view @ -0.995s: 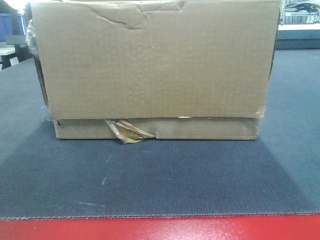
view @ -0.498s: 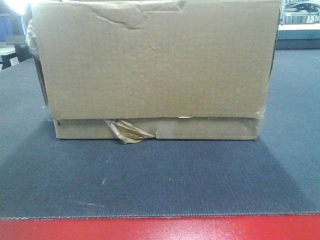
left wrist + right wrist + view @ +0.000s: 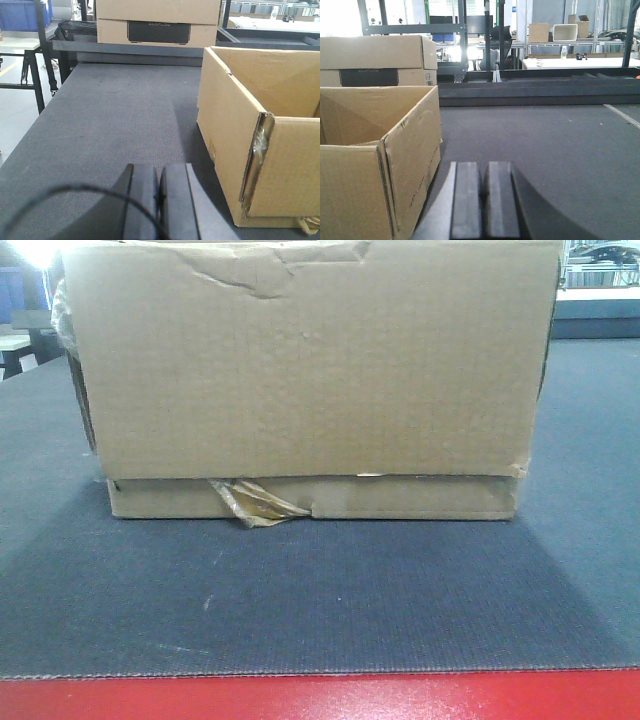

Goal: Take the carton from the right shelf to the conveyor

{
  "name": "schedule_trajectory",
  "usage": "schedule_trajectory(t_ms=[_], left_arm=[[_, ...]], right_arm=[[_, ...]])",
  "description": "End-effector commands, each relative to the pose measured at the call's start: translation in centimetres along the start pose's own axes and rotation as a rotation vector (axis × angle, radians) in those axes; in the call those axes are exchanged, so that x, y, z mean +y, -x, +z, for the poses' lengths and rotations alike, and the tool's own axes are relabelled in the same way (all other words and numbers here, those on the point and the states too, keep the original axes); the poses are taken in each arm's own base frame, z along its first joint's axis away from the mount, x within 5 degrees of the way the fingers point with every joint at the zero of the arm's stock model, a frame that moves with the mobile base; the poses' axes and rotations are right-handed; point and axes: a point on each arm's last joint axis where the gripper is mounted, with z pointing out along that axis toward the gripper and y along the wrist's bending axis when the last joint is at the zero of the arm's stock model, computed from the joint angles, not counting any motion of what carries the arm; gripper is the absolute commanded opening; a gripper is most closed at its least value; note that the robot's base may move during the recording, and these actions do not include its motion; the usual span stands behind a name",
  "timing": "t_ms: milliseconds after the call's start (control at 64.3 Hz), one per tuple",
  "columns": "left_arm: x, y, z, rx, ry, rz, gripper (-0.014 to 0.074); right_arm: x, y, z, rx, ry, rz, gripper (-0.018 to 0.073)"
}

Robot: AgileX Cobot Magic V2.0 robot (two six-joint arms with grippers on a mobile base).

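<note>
The brown carton [image 3: 310, 380] rests on the dark grey conveyor [image 3: 300, 600], whose red edge strip [image 3: 320, 698] runs along the near side. Its top is open and loose tape hangs at its lower front. In the left wrist view the carton [image 3: 260, 125] stands to the right of my left gripper [image 3: 159, 172], which is shut with nothing between its fingers. In the right wrist view the carton [image 3: 380, 150] stands to the left of my right gripper [image 3: 484, 170], also shut and empty. Neither gripper touches it. The right shelf is out of view.
A second carton [image 3: 157, 22] with a black label sits at the belt's far end and also shows as the far carton [image 3: 375, 60] in the right wrist view. Dark rails [image 3: 540, 90] cross behind the belt. A black-legged table [image 3: 25, 50] stands left of it.
</note>
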Motion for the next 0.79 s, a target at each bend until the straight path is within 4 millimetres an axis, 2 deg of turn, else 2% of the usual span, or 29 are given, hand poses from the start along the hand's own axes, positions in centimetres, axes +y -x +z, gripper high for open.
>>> schedule_trajectory(t_ms=[0, 187, 389, 560, 715, 778], left_arm=[[0.0, 0.2, -0.1, -0.031, -0.004, 0.000, -0.0008], [-0.3, 0.6, -0.2, -0.087, -0.022, 0.033, -0.0008], [-0.1, -1.0, -0.4, -0.150, 0.036, 0.081, -0.0008], [0.0, -5.1, 0.5, -0.204, 0.037, 0.029, -0.0008], [0.1, -9.4, 1.2, -0.212, 0.039, 0.062, -0.0008], [0.1, -9.6, 1.2, -0.261, 0.039, 0.063, -0.0008]], right_arm=[[-0.1, 0.1, -0.1, -0.025, -0.009, -0.024, -0.0068], [-0.1, 0.1, -0.1, -0.025, -0.009, -0.024, -0.0068], [-0.1, 0.1, -0.1, -0.027, -0.009, -0.024, -0.0068], [-0.1, 0.1, -0.1, -0.027, -0.009, -0.024, -0.0068], [-0.1, 0.1, -0.1, -0.027, -0.009, -0.024, -0.0068], [-0.1, 0.1, -0.1, -0.027, -0.009, -0.024, -0.0068]])
